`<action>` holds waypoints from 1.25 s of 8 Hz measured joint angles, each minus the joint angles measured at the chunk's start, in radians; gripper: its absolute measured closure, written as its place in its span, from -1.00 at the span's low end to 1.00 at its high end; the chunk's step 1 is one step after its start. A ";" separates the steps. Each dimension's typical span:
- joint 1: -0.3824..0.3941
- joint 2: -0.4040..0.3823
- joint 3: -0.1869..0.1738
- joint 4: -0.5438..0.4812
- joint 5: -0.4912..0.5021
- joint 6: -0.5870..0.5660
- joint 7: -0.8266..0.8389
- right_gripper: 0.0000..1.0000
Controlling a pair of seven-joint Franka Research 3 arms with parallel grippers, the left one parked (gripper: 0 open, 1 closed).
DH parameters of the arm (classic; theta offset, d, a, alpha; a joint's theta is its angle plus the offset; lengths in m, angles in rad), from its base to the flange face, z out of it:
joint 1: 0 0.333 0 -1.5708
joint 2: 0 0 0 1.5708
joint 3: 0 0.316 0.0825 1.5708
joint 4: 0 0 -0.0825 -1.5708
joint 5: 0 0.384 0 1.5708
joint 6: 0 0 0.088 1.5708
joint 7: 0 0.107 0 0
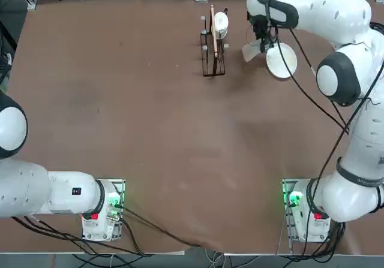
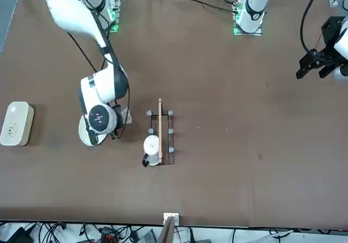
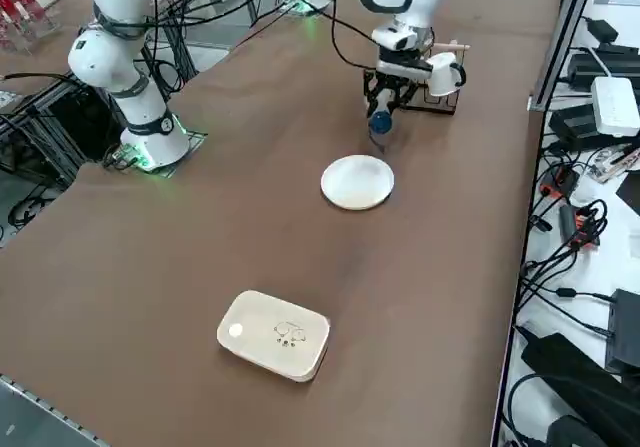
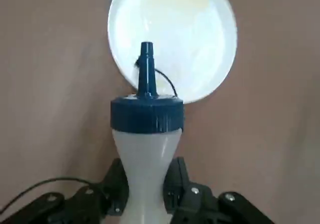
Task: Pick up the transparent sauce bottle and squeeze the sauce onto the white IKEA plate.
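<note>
fingers (image 4: 145, 196): clenched on bottle (image 4: 146, 134)
risk: nozzle at plate (image 4: 200, 38) edge, sauce may hit surface (image 4: 50, 83)

Wire rack (image 1: 213, 51), upper centre of top view, holding white cup (image 1: 221, 23), wooden stick (image 1: 213, 31). White container (image 3: 275, 334), lower centre of side view.

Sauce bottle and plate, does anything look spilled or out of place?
Nothing stands out. The right pincer is shut on the sauce bottle, tipped with its blue nozzle toward the white plate. No spilled sauce shows on the table.
</note>
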 joint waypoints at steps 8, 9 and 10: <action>-0.116 0.036 -0.004 -0.015 0.331 0.070 -0.073 0.25; -0.136 0.036 -0.004 -0.027 0.359 0.072 -0.081 0.25; -0.150 0.037 -0.004 -0.040 0.395 0.076 -0.099 0.25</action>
